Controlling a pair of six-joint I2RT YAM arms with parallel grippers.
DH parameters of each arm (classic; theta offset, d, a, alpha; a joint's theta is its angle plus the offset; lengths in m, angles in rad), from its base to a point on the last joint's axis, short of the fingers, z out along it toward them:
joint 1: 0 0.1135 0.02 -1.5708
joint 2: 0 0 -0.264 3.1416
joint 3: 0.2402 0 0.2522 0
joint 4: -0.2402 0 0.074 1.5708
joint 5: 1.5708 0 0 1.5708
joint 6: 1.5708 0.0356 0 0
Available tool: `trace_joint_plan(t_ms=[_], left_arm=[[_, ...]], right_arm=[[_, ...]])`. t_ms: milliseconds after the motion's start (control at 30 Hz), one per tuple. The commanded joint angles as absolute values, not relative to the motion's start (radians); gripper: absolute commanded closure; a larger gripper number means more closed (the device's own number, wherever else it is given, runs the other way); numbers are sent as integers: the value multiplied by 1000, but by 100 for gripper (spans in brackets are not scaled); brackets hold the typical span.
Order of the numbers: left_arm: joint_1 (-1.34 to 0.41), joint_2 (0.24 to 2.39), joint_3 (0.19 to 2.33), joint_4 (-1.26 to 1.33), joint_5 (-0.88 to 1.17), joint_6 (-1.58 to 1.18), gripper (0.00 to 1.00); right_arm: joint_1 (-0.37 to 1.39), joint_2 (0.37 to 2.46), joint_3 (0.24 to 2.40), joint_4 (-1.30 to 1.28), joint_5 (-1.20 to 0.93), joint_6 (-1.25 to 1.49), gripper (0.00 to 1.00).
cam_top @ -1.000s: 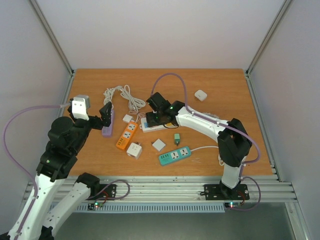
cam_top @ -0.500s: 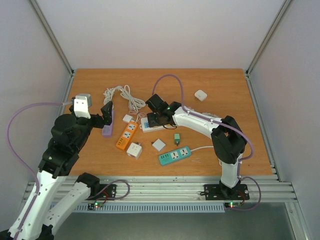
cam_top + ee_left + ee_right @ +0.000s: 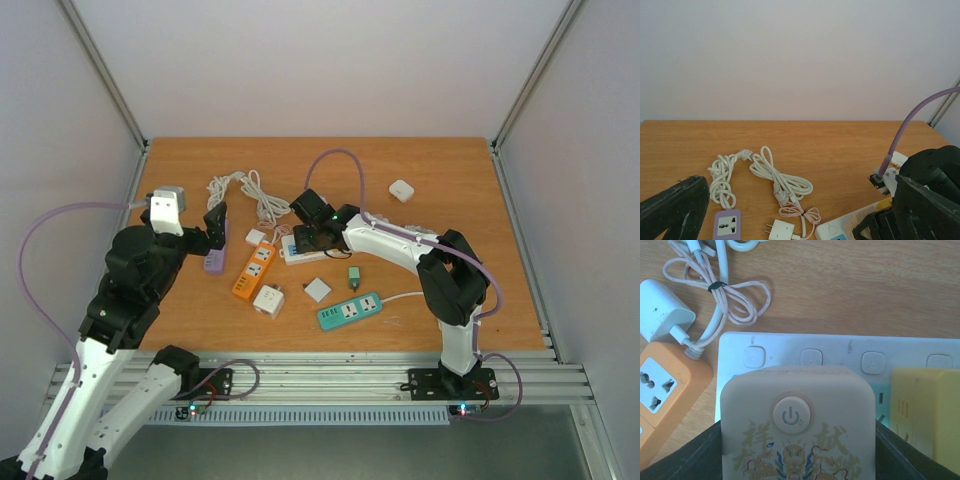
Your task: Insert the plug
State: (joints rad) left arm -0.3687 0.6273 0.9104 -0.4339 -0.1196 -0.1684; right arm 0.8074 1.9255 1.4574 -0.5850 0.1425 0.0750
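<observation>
beige plug (image 3: 797,425) over white strip (image 3: 840,347)

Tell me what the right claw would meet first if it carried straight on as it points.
Probably the white power strip, just beyond the beige plug the right claw grips, beside the yellow plug; depth unclear.

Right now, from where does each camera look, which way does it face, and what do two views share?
Top external: above and behind the bases, looking down on the table; both arms show, left end effector by the purple power strip, right end effector at the white power strip.
Left wrist: low, facing the back wall over the white cable; one own finger shows.
Right wrist: close above the white power strip, looking down; own fingers flank the beige plug.
Shared: top and left wrist both show the purple power strip.
</observation>
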Motion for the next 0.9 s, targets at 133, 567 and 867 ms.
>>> trace_joint_plan(t_ms=[133, 567, 867], left_arm=[[-370, 641, 900, -405, -129, -172, 1], [-370, 668, 911, -423, -135, -170, 1], [-370, 686, 920, -440, -143, -169, 1]], right_arm=[[807, 1978, 1467, -653, 164, 131, 70], [807, 2116, 1518, -810, 194, 151, 70], [771, 2202, 1522, -841, 148, 143, 70]])
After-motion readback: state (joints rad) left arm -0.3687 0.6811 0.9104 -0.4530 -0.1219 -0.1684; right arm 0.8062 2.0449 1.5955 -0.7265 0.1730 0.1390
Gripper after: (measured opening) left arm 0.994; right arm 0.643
